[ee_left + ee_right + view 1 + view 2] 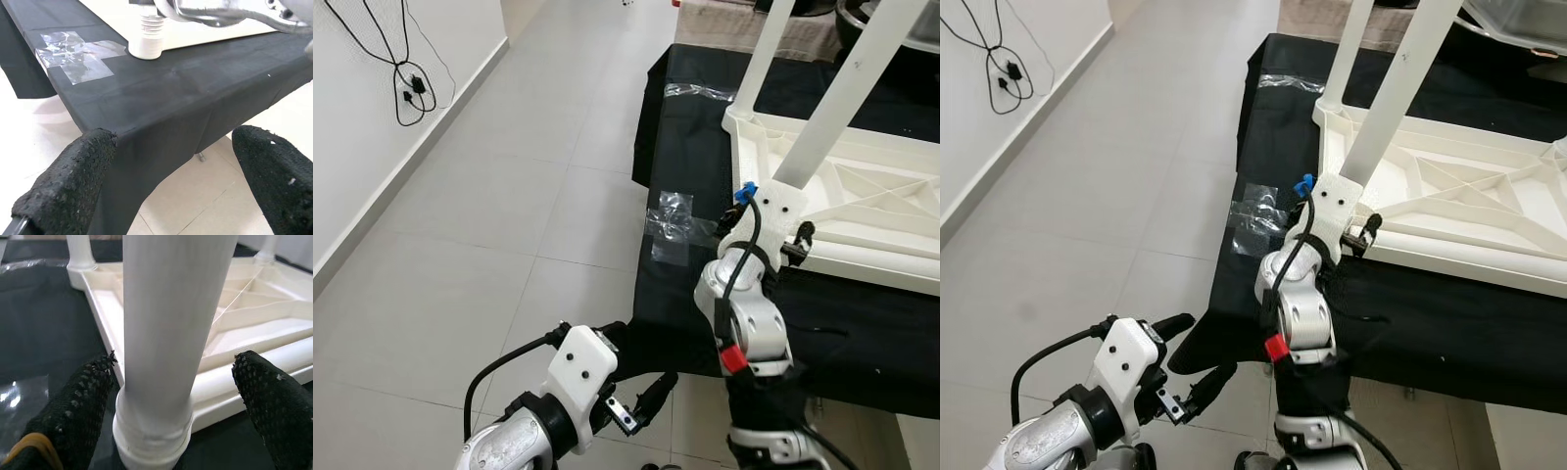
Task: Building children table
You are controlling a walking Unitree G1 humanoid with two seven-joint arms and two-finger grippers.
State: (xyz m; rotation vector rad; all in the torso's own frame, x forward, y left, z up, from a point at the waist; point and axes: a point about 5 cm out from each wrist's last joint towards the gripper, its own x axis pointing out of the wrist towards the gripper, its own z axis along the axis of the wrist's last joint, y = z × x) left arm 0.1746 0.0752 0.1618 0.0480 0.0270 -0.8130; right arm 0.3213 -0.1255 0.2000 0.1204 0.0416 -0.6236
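Here, a black cloth [862, 333] is spread over a low surface on pale floor tiles [509, 196] | tape patches [677, 227] are stuck near its edge | upturned white tabletop [1449, 196] lies on it, leg tops cut off | right gripper [171, 396] is spread around the near leg [171, 333], contact unclear | left gripper [171, 176] is held wide open below the cloth edge.

We look down on a pale tiled floor [509, 196] running far ahead. On the left stands a white wall [372, 117] with a skirting board, and a black cable [406, 83] hangs against it. On the right, a black cloth [685, 147] carries clear tape [671, 220].
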